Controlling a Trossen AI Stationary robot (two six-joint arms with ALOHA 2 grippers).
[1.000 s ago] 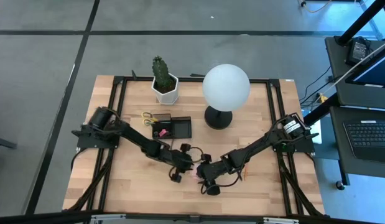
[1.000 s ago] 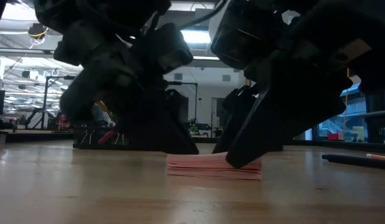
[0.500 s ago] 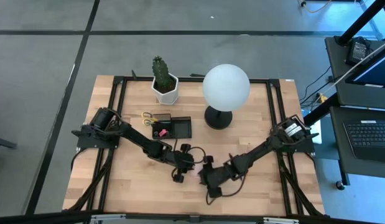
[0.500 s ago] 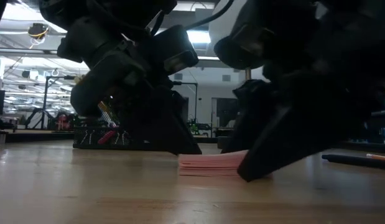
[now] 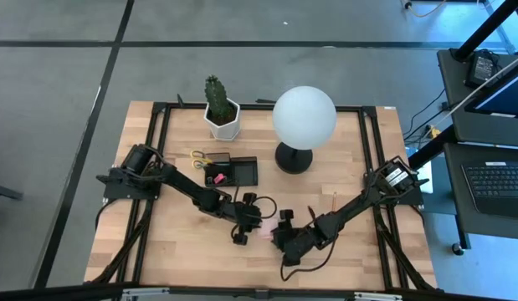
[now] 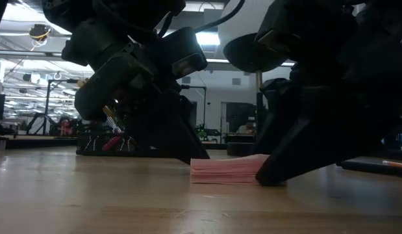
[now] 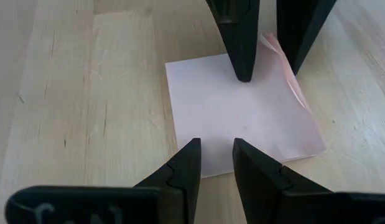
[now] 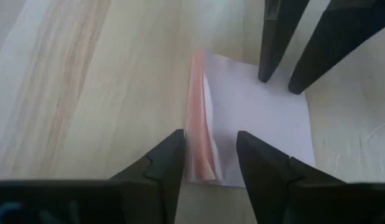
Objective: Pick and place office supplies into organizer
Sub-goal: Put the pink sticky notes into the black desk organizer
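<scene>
From above, the left gripper (image 5: pixel 252 227) and right gripper (image 5: pixel 279 236) meet over the pink pad (image 5: pixel 265 233) near the table's (image 5: pixel 183 251) front edge, well apart from the organizer (image 5: pixel 232 171) toward the back. At table level the pad (image 6: pixel 228 169) lies flat between both sets of fingers. In the wrist views each gripper, left (image 7: pixel 215 163) and right (image 8: pixel 209 157), has its fingers narrowly parted at opposite pad edges, holding nothing.

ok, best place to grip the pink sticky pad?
Probably the lifted edge on the right gripper's side. The sticky pad lies flat on the table, but there its top sheets curl up, giving fingers something to straddle, coming in low.
</scene>
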